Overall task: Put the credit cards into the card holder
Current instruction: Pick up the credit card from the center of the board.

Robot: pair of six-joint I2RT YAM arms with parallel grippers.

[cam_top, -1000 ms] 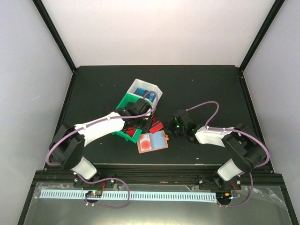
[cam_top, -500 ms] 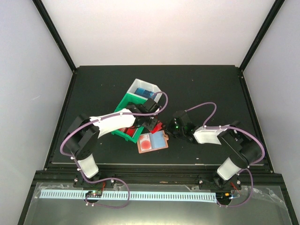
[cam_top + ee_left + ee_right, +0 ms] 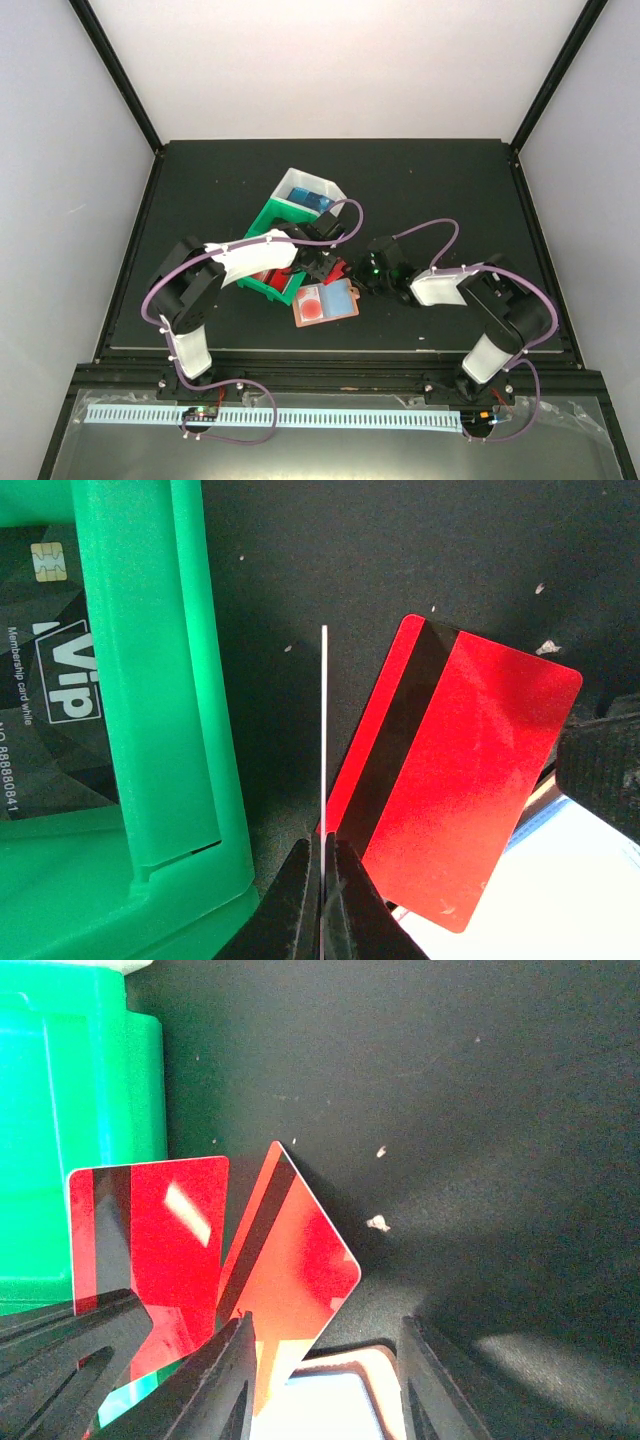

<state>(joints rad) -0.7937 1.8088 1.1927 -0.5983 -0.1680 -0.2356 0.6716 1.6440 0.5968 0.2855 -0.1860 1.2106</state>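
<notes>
My left gripper (image 3: pixel 323 845) (image 3: pixel 322 260) is shut on a red credit card, seen edge-on as a thin white line (image 3: pixel 323 730) and face-on in the right wrist view (image 3: pixel 150 1250). It hangs beside the green bin, just behind the open card holder (image 3: pixel 325 302). A second red card with a black stripe (image 3: pixel 460 780) (image 3: pixel 290 1250) stands tilted at the holder's far edge. My right gripper (image 3: pixel 325 1325) (image 3: pixel 370 272) is open, its fingers either side of the holder's edge (image 3: pixel 345 1400). Its left finger (image 3: pixel 225 1380) overlaps that card's lower corner; whether it touches is unclear.
A green bin (image 3: pixel 262 262) holding a black VIP card (image 3: pixel 60 680) sits left of the cards, with a white bin (image 3: pixel 310 192) of blue items behind it. The dark table (image 3: pixel 450 190) ends at a black frame, with grey walls behind.
My left arm has folded in, its elbow swinging toward the middle, and its gripper has carried the card slightly right. The right gripper has sunk a little.
</notes>
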